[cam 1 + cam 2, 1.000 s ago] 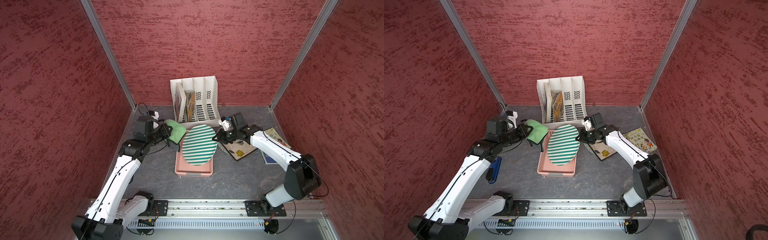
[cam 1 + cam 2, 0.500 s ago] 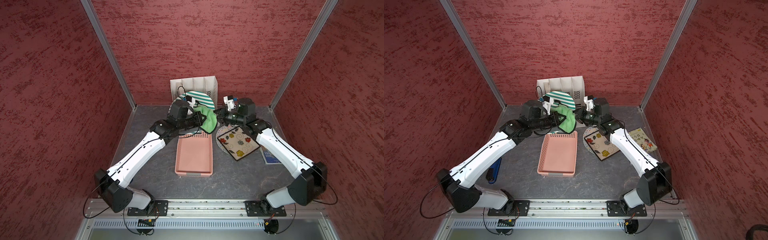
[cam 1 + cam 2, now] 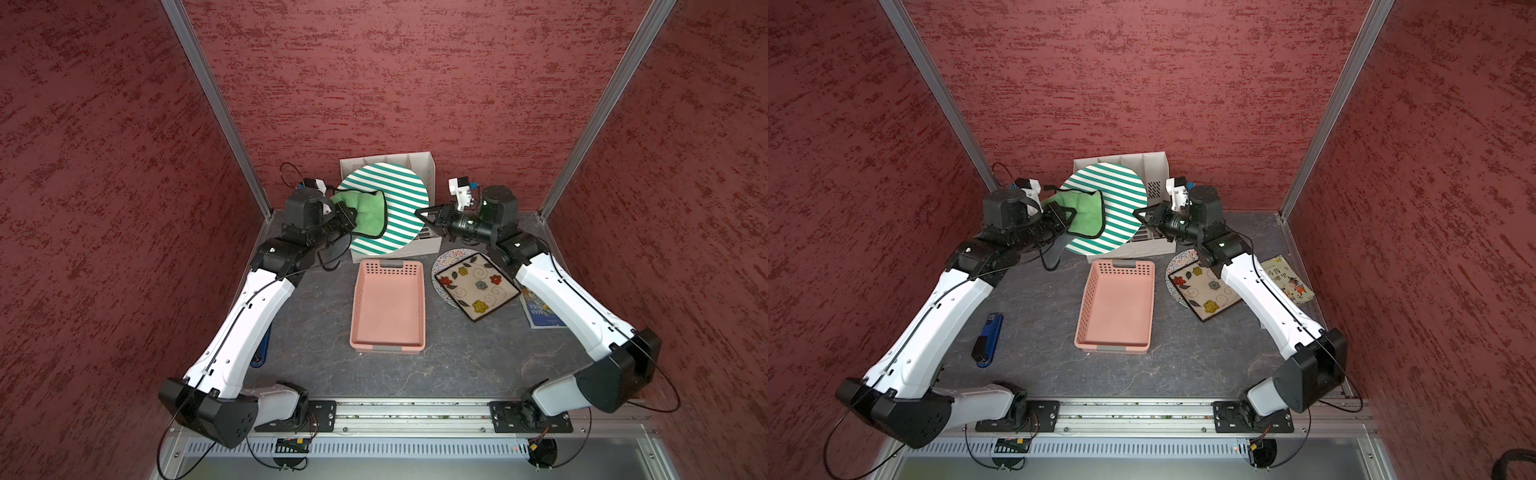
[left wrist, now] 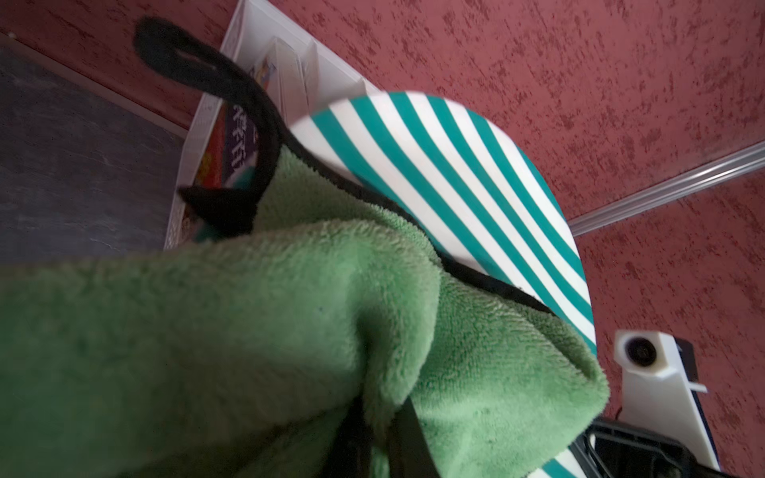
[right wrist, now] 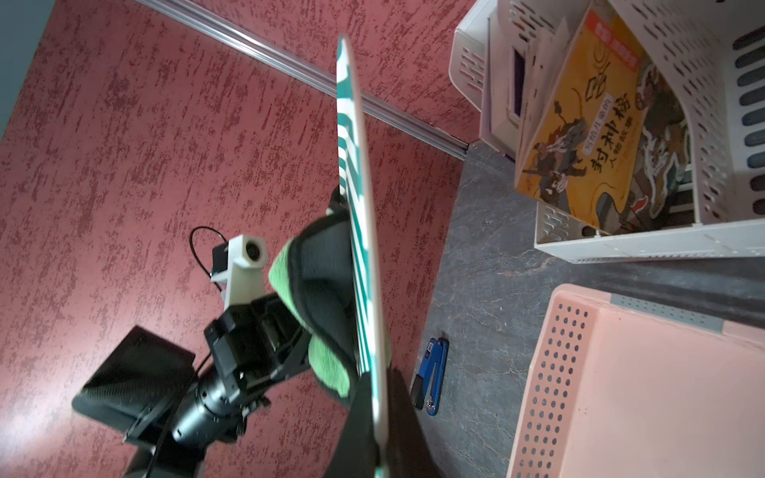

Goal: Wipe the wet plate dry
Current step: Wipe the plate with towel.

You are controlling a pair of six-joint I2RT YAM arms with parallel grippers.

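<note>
The plate (image 3: pixel 401 208) (image 3: pixel 1119 205) is round with green and white stripes. It is held up in the air in front of the back wall, its face turned toward the top cameras. My right gripper (image 3: pixel 419 216) (image 3: pixel 1138 214) (image 5: pixel 378 414) is shut on the plate's (image 5: pixel 359 186) right rim. My left gripper (image 3: pixel 351 216) (image 3: pixel 1068 218) (image 4: pixel 378 414) is shut on a green cloth (image 3: pixel 368 212) (image 3: pixel 1086 214) (image 4: pixel 248 331) with black trim. The cloth (image 5: pixel 281 269) lies against the left half of the plate's (image 4: pixel 455 174) striped face.
A pink basket (image 3: pixel 388 307) (image 3: pixel 1117 303) (image 5: pixel 662 393) sits below the plate. A white file rack (image 3: pixel 428 166) (image 5: pixel 703 124) holding books stands behind it. A flowered square plate (image 3: pixel 478 286) and books (image 3: pixel 1287 278) lie at the right. A blue stapler (image 3: pixel 988 338) lies at the left.
The plate has risen from the pink basket to the back of the cell and turned face-up to the cameras. The left arm has swung in and laid the cloth on it.
</note>
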